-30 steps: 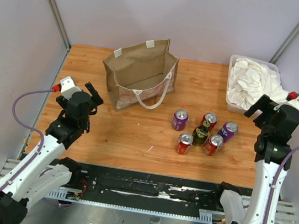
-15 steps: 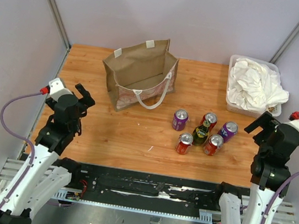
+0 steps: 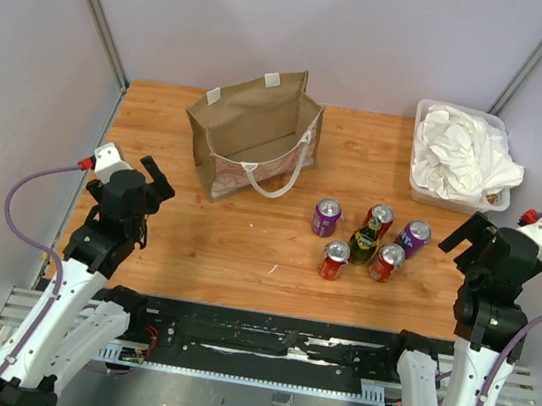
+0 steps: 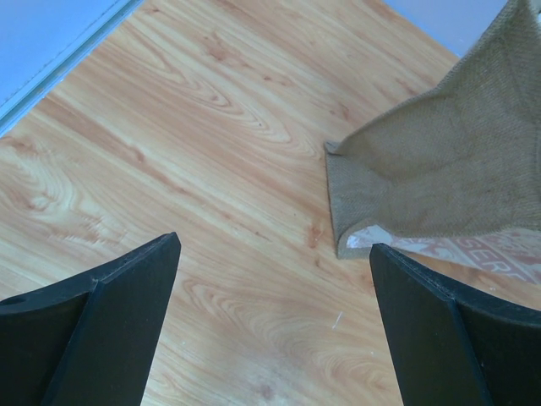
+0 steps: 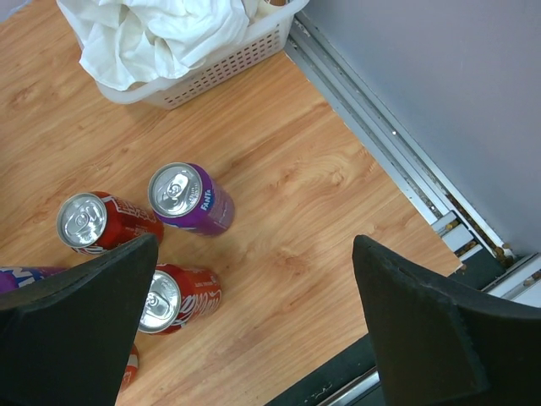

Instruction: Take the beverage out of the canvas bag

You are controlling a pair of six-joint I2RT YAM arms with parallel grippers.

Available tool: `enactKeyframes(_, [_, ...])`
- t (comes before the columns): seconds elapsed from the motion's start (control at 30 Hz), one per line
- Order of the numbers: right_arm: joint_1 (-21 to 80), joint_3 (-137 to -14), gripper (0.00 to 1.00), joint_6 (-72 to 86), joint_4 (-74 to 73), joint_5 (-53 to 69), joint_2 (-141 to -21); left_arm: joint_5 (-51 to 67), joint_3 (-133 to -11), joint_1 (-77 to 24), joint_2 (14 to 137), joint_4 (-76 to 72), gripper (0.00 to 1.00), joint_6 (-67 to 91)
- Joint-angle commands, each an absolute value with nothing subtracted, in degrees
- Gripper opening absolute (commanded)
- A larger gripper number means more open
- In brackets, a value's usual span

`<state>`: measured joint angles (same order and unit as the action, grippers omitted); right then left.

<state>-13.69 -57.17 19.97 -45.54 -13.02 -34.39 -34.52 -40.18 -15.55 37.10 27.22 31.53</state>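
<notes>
A: What do we see from overhead?
B: We see a wooden desk (image 3: 244, 250) between pale walls. The canvas bag (image 3: 254, 145) stands upright in the upper middle of the frame, a little left of centre. Its mouth is open, and a white rope handle (image 3: 291, 170) droops over its lower right side

A: Where are the drinks?
B: On the desk, right of centre and lower than the bag, well apart from it. A dark bottle (image 3: 365, 238) stands in the middle of the group. Around it we count five upright cans: a purple can (image 3: 326, 216) at the left, a second purple can (image 3: 413, 236) at the right, a red can (image 3: 380, 216) at the top and a pair of red cans (image 3: 334, 259) along the bottom

A: And the two hands?
B: The left hand (image 3: 157, 175) hovers at the left of the frame, below and left of the bag, fingers spread wide. Its own camera shows bare wood between them and a lower corner of the bag at the upper right. The right hand (image 3: 459, 232) hangs at the right, just beside the drinks, also spread wide

A: Anything else?
B: A white basket (image 3: 413, 183) heaped with white cloth (image 3: 460, 149) sits at the upper right of the desk
</notes>
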Motion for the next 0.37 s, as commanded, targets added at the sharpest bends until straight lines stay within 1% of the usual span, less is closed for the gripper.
enactKeyframes(0.0, [-11.83,-58.96,0.98,19.79,-46.76,-16.30,-33.46,-33.34,-41.47,-15.25,34.57,27.64,1.00,32.25])
enactKeyframes(0.33, [-10.64,-58.53,0.99,18.93,-46.68,-19.41,-32.38,-33.97,-41.40,-15.28,33.93,29.02,1.00,32.49])
